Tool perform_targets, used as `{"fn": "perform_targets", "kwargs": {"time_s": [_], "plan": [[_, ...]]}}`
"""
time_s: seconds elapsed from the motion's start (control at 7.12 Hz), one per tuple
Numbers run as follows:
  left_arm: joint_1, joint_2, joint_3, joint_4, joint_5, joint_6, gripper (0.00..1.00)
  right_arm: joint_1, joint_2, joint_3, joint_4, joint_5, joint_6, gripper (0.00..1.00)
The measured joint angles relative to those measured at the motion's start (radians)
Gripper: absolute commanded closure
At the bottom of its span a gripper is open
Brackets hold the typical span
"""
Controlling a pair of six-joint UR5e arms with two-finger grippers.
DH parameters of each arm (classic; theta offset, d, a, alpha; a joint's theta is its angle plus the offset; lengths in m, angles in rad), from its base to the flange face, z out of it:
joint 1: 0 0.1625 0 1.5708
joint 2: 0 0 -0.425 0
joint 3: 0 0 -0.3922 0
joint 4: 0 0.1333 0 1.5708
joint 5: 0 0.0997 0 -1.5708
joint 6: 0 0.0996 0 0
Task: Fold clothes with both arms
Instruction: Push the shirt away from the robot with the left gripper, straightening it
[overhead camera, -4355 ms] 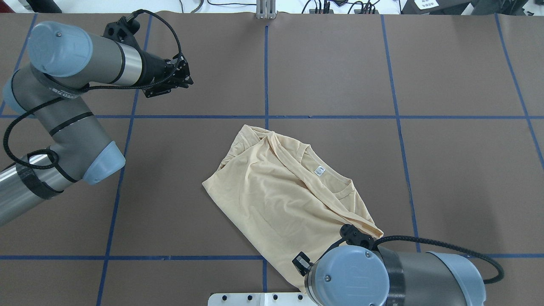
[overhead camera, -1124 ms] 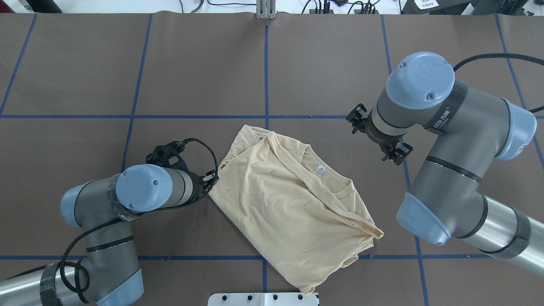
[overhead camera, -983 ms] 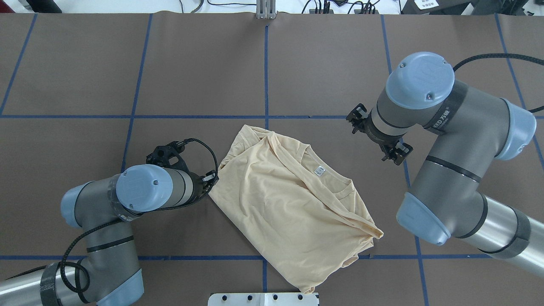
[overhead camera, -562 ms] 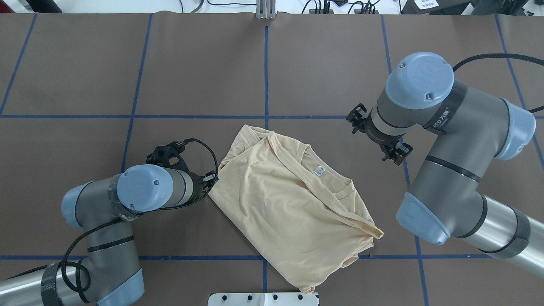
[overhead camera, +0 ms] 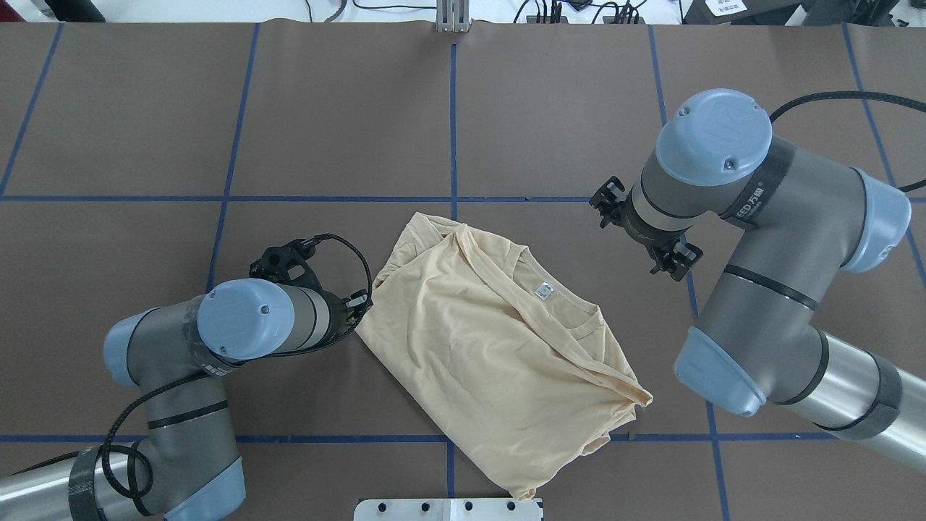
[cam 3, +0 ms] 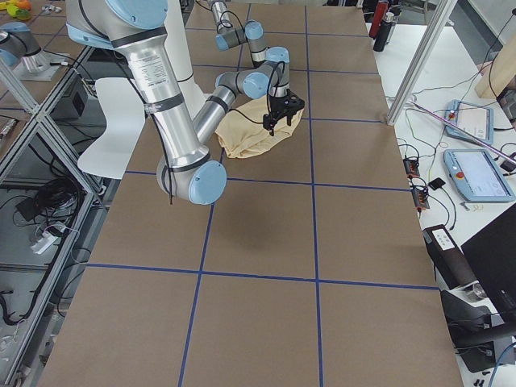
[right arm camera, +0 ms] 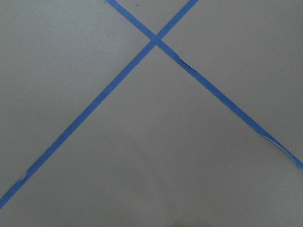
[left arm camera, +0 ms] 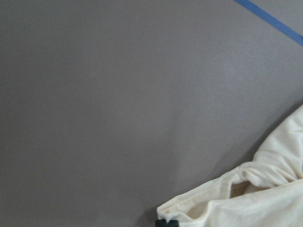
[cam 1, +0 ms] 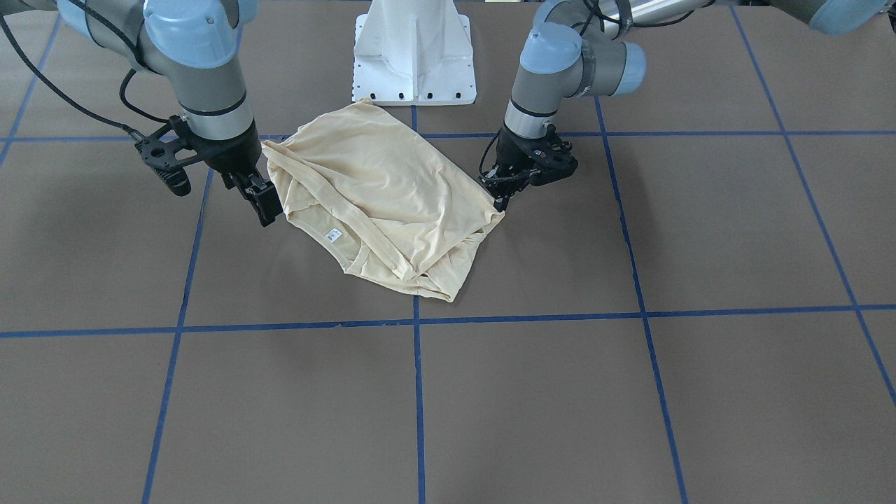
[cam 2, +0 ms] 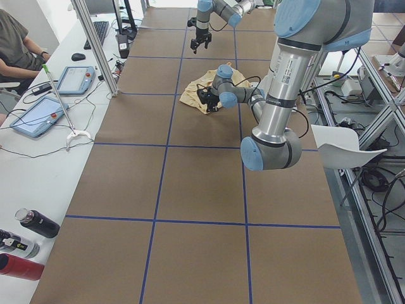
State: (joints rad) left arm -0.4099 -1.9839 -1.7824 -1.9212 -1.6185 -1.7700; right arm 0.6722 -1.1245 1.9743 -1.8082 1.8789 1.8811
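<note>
Overhead exterior: one cream T-shirt lies folded on the table between two arms. The left gripper touches its corner, jaw state unclear; the right gripper hangs nearby, jaws spread.

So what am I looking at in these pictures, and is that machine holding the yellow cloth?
The machine is two silver-grey jointed robot arms, the left arm and the right arm, each ending in a black two-finger gripper. Six cameras caught one moment: one facing the robot, one above and behind it, one at each table end, one on each wrist. On the brown table, marked with blue tape lines, lies a rumpled pale cream-yellow T-shirt with a small white neck label. The left gripper sits at one corner of the T-shirt; whether it has pinched the cloth I cannot tell. The right gripper hangs beside it, holding nothing.
</note>
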Motion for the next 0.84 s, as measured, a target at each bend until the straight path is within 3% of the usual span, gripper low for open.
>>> {"fn": "perform_targets", "kwargs": {"time_s": [0.42, 0.56, 0.84], "plan": [[-0.119, -0.083, 0.061, -0.01, 0.0, 0.175, 1.0, 0.019, -0.001, 0.003, 0.0, 0.021, -0.001, 0.0], [-0.165, -0.129, 0.124, -0.033, 0.0, 0.233, 1.0, 0.023, -0.005, 0.004, 0.0, 0.024, -0.002, 0.0], [-0.246, -0.263, 0.373, -0.186, 0.0, 0.325, 1.0, 0.032, -0.009, 0.006, 0.0, 0.029, -0.002, 0.0]]}}
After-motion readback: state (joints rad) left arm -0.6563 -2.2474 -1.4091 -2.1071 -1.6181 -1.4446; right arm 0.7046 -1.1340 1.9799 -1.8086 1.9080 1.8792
